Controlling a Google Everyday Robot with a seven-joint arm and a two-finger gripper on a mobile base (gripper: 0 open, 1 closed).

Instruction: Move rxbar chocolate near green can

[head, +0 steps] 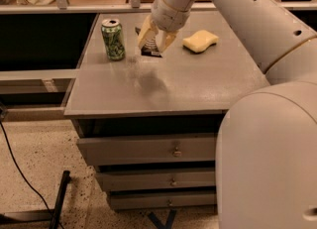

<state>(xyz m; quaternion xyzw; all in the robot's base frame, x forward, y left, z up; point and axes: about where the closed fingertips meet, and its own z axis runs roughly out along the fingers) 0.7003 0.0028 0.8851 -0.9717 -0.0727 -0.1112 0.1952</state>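
Observation:
The green can (113, 39) stands upright at the back left of the grey table (198, 84). My gripper (154, 43), with pale yellow fingers (144, 33), reaches down from the arm at the top, just right of the can. It is shut on the rxbar chocolate (150, 50), a dark bar with a white patch at its lower end. The bar's upper part is hidden between the fingers, and its lower end is at or just above the tabletop. About a can's width of table lies between the bar and the can.
A pale yellow sponge (200, 40) lies on the table to the right of the gripper. The table has drawers (173, 149) below its front edge. My white arm and body fill the right side. A black cable (20, 173) runs over the floor at the left.

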